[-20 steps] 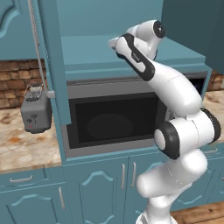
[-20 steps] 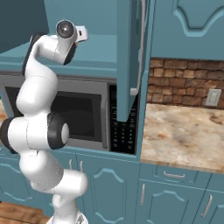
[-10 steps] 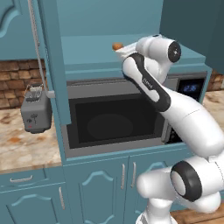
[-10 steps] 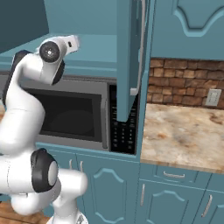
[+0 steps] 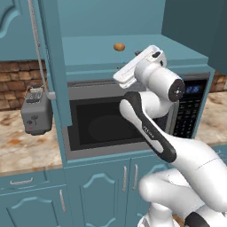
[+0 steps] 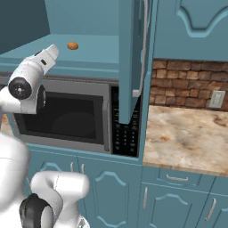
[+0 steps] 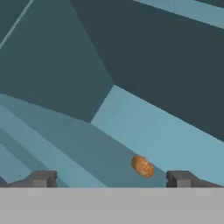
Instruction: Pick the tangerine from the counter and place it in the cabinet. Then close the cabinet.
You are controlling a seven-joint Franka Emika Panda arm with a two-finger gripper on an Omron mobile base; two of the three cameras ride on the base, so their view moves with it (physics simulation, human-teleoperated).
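Observation:
The tangerine lies loose on the floor of the open cabinet above the microwave, also in the right base view. In the hand view the tangerine rests on the teal shelf, ahead of the gripper and nearer its right fingertip. The gripper is open and holds nothing. It hangs at the cabinet's front edge, drawn back from the fruit. Both cabinet doors stand open: the left door and the right door. The counter stretches to either side.
A microwave sits directly under the cabinet. A grey toaster stands on the counter to the left. The open doors' long bar handles jut out at the sides. A brick backsplash and teal base cabinets frame the space.
The hand has pulled back out of the cabinet towards the robot and a little lower. The tangerine stays on the shelf, now apart from the open fingers.

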